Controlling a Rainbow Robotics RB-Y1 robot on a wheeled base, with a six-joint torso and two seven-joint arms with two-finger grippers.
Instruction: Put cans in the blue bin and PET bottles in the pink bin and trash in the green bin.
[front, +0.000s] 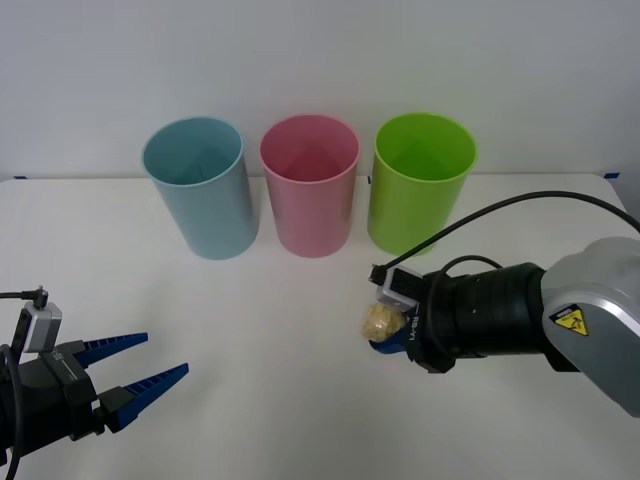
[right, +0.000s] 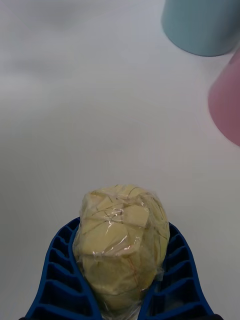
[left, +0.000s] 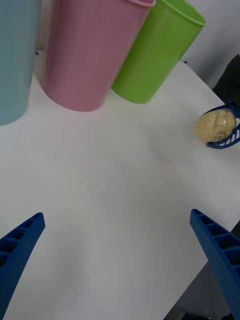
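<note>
Because only one piece needed moving, the left pincer (front: 140, 375) waited at the lower left of the front frame, its blue fingers spread wide and empty over the bench (front: 280, 330). At lower right of centre, the right pincer (front: 385, 330) was clamped on the trash (front: 381, 322), the crumpled ball wedged between the ribbed fingers (right: 55, 270) so it could be carried clear of the bench. Beyond, across the upper middle, stood the blue bin (front: 200, 190), pink bin (front: 310, 190) and green bin (front: 418, 185), upright, mouths open. The green one was nearest the ball, probably its destination.
</note>
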